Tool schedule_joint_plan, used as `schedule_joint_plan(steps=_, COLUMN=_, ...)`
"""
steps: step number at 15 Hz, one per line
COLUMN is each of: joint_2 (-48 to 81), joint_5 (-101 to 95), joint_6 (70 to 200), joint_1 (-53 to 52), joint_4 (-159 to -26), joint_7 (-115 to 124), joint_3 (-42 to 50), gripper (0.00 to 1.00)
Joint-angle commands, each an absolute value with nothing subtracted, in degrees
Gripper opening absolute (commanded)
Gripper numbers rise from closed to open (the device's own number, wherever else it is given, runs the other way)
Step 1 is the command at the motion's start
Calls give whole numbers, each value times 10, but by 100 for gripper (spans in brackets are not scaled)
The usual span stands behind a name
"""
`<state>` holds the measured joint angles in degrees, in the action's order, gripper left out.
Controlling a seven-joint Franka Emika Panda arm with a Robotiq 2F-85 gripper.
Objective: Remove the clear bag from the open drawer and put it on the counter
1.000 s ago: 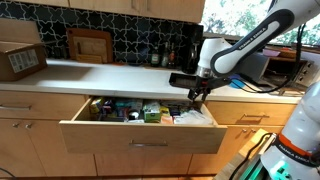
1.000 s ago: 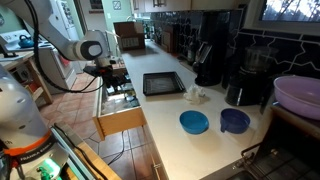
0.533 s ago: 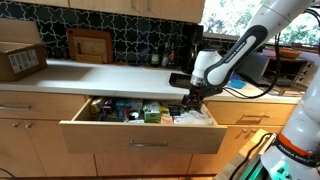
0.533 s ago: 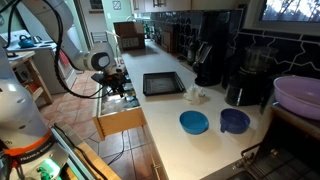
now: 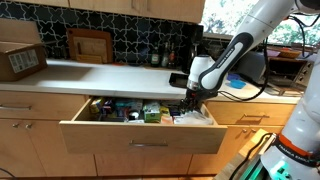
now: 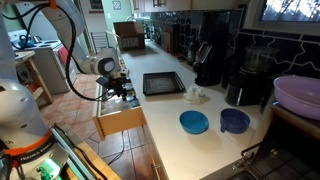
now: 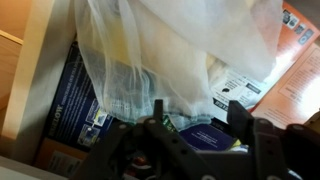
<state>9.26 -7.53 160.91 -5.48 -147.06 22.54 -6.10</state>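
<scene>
The clear bag lies crumpled in the open drawer, filling the top of the wrist view; in an exterior view it shows as a pale heap at the drawer's right end. My gripper is open, its two dark fingers spread just over the bag's lower edge, with a blue booklet showing between them. In both exterior views the gripper reaches down into the drawer. The white counter runs above the drawer.
The drawer holds boxes, booklets and packets. A cardboard box sits at one end of the counter. A black tray, two blue bowls and a coffee maker stand on the counter, and a purple bowl sits on the toaster oven.
The arm has lowered the gripper further into the drawer's right end, closer to the bag. Nothing in the drawer has shifted.
</scene>
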Motion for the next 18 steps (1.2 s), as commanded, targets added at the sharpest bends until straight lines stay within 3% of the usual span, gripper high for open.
schedule_joint_plan(steps=1, joint_2=117, joint_5=-65, joint_6=1626, joint_1=-72, joint_4=-1456, joint_7=206, joint_3=-47, gripper=38)
schedule_joint_plan(steps=4, joint_2=129, joint_5=-70, joint_6=1637, joint_1=-79, joint_4=-1450, joint_7=195, joint_3=-43, gripper=14)
schedule_joint_plan(steps=6, joint_2=135, joint_5=-70, joint_6=1645, joint_1=-82, joint_4=-1448, joint_7=187, joint_3=-40, gripper=4)
schedule_joint_plan(steps=12, joint_2=108, joint_5=-84, joint_6=1621, joint_1=-104, joint_4=-1458, joint_7=193, joint_3=-25, gripper=0)
schedule_joint_plan(steps=18, joint_2=-37, joint_5=-179, joint_6=1562, joint_1=-125, joint_4=-1506, joint_7=260, joint_3=-17, gripper=0)
